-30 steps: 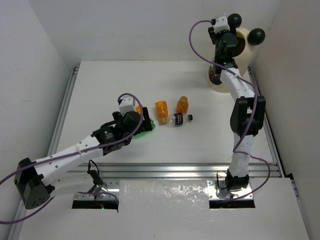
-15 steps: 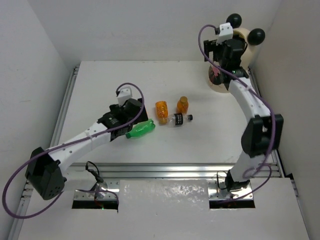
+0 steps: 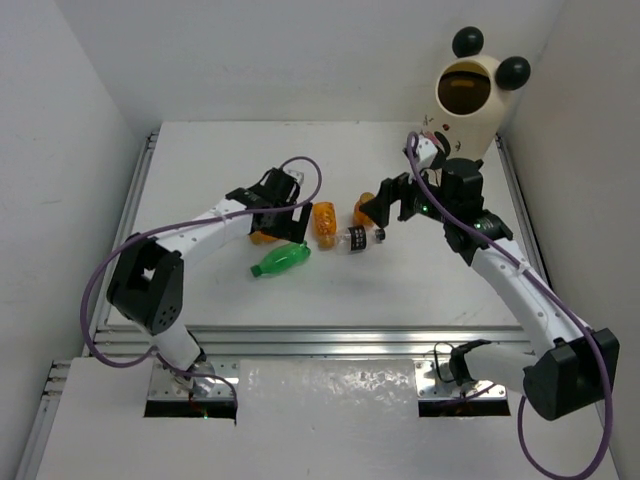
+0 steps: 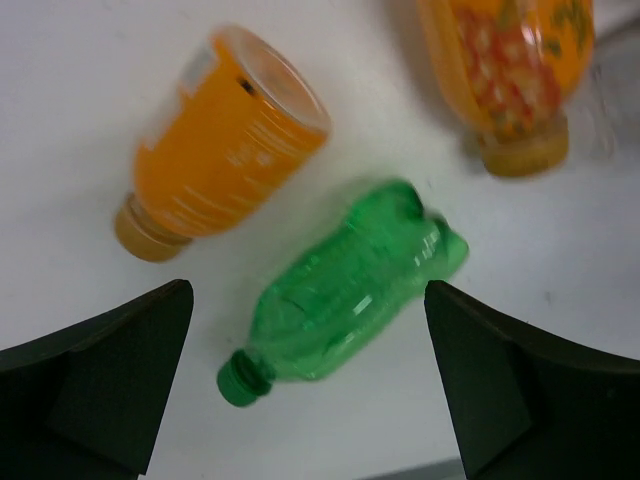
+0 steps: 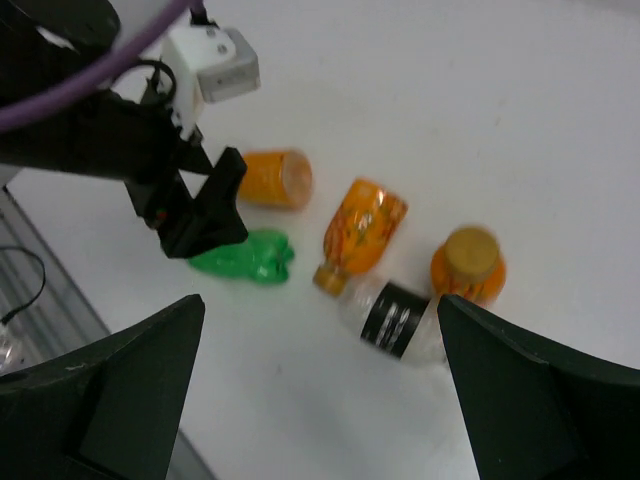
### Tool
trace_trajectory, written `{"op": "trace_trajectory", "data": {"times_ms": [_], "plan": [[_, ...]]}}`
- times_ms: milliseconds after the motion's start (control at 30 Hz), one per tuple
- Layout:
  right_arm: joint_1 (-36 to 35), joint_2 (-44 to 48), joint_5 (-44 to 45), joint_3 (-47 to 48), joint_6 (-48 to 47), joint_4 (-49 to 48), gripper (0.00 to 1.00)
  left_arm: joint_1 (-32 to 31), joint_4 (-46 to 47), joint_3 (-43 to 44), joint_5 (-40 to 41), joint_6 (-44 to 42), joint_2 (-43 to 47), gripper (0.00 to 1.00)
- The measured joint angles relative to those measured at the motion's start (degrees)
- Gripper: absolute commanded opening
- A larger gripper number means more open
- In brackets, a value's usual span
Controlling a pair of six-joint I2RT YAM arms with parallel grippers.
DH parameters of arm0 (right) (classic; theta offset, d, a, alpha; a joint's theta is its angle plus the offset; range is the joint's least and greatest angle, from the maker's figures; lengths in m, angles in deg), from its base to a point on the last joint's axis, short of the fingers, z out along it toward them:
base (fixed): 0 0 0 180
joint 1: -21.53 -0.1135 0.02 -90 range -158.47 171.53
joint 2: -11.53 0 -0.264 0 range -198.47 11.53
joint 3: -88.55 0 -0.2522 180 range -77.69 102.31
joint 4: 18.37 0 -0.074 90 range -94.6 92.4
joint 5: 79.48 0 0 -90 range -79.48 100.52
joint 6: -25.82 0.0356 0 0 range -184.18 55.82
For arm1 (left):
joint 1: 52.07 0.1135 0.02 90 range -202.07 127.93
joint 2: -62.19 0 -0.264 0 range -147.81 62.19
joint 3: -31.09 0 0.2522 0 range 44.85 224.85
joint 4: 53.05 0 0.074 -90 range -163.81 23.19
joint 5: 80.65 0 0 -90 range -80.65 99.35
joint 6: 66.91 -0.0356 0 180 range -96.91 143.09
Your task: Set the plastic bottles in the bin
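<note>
Five bottles lie mid-table. The green bottle (image 3: 280, 260) lies on its side and also shows in the left wrist view (image 4: 345, 290) and the right wrist view (image 5: 243, 257). A plain orange bottle (image 4: 225, 140) lies beside it. A patterned orange bottle (image 3: 323, 222), an upright orange bottle (image 5: 468, 265) and a clear black-labelled bottle (image 3: 355, 239) lie to the right. My left gripper (image 3: 285, 222) hovers open above the green and plain orange bottles. My right gripper (image 3: 388, 208) hovers open over the upright orange bottle. The cream bin (image 3: 468, 95) stands at the far right corner.
White walls close in the table on three sides. A metal rail (image 3: 320, 340) runs along the near edge and another along the left side. The two arms' grippers are close together over the bottles.
My right arm has swung from over the bin down and left to above the bottles. My left gripper has come down nearer the green bottle, which is still lying on the table.
</note>
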Motion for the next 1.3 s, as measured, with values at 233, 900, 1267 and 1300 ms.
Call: {"op": "trace_trajectory", "data": {"times_ms": [233,900,1267,1300], "plan": [[0.11,4.79,-4.57,-5.42,3.19,5.25,0.99,-0.52,-1.46,-5.70,-9.46,-4.00,1.27,0.92],[0.22,10.01,-8.55,-10.58,15.72,0.85,0.99,-12.22,-2.19,-11.37,-13.16,3.30,5.57,0.00],[0.26,9.92,-23.26,-18.86,35.65,-22.56,0.99,-12.22,24.20,-16.72,-41.20,5.29,23.10,0.00],[0.26,9.86,-24.24,-18.91,36.96,-24.74,0.99,-12.22,25.40,-17.00,-43.04,5.46,22.97,0.00]]}}
